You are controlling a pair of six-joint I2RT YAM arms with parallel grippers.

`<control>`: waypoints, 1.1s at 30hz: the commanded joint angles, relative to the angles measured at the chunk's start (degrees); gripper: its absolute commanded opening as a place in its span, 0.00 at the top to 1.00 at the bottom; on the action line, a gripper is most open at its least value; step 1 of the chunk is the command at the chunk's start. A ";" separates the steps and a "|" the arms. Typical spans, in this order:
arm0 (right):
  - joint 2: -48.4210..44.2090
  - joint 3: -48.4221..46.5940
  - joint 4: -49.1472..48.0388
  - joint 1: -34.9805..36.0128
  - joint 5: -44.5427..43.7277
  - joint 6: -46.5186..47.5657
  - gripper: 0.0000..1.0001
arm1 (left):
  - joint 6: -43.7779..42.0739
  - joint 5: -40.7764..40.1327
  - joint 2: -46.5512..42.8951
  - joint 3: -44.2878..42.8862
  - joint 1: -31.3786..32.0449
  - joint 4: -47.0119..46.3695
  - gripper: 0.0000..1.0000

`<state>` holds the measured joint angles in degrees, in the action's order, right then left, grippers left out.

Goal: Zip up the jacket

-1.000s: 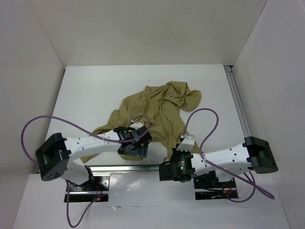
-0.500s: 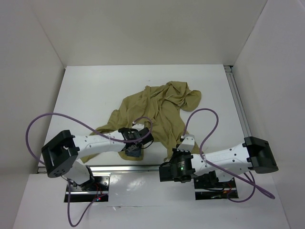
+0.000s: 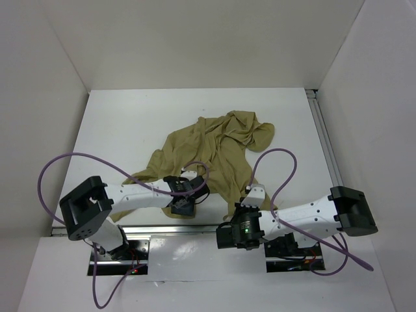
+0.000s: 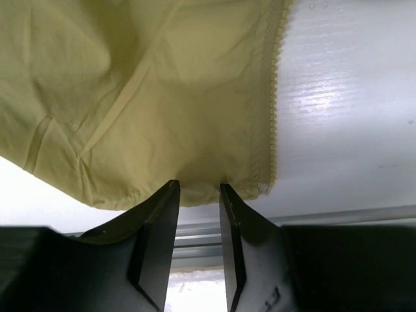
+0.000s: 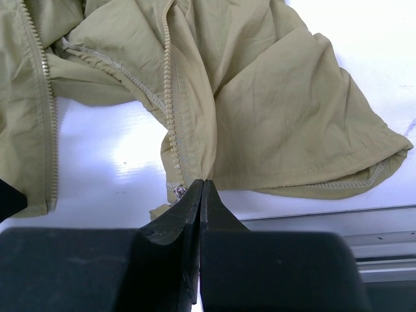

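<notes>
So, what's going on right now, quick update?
Left gripper slightly open at jacket hem. Right gripper shut at zipper bottom. Unzipped, crumpled. Nothing blocking.

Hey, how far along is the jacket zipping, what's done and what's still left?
Nothing is zipped yet: the jacket lies crumpled and open, its two zipper rows apart. In hand: the left gripper sits part open at the bottom hem, and the right gripper is shut by the zipper's lower end; whether it pinches it is unclear. Left: join the ends, then run the zip closed.
</notes>
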<state>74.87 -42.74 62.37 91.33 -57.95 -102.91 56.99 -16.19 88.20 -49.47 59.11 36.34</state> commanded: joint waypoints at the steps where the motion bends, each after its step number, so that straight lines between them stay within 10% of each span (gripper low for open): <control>1: 0.19 -1.47 2.06 0.96 -2.69 -2.20 1.00 | -0.39 0.01 -2.77 0.17 0.13 -0.30 0.56; 33: -0.34 -1.47 6.18 2.53 -2.69 -6.33 1.00 | 0.84 2.21 1.36 1.22 0.13 -1.71 0.48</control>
<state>74.87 -42.74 64.99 92.84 -58.08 -106.19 57.23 -14.28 88.47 -48.58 59.11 33.91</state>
